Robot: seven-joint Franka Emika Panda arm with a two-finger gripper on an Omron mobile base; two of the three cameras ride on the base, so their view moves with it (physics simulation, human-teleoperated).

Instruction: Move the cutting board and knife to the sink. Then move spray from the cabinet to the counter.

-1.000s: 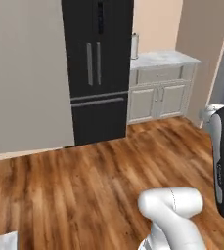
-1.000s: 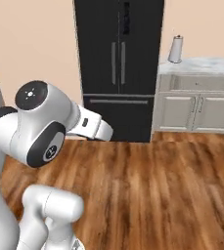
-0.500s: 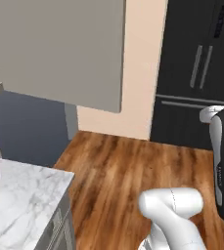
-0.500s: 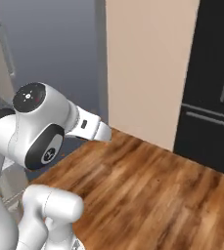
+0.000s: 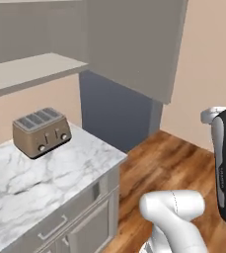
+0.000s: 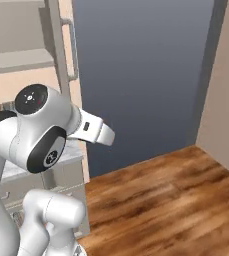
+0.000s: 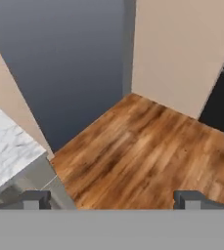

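**Ana:** None of the board, knife or spray bottle could be made out; what lay in front was the white marble bench with grey veins (image 5: 60,173), its corner jutting toward the wooden plank floor (image 7: 147,151).

**Ben:** And the pincer (image 7: 112,199)?

**Ana:** Its tips stood wide apart with nothing between them, aimed out over open floor, the bench corner just off to one side in the hand view.

**Ben:** So which way did the task's things lie?

**Ana:** I couldn't tell. A brown metal four-slot toaster (image 5: 40,132) sat on the bench under a beige shelf (image 5: 33,71), and the taupe flat-doored wall cabinet (image 5: 134,44) hung beside it, its grey bar handle (image 6: 72,50) visible from the right.

**Ben:** Room to move?

**Ana:** Plenty of bare floor; I'd judge the bench edge and cabinet door the things to avoid.
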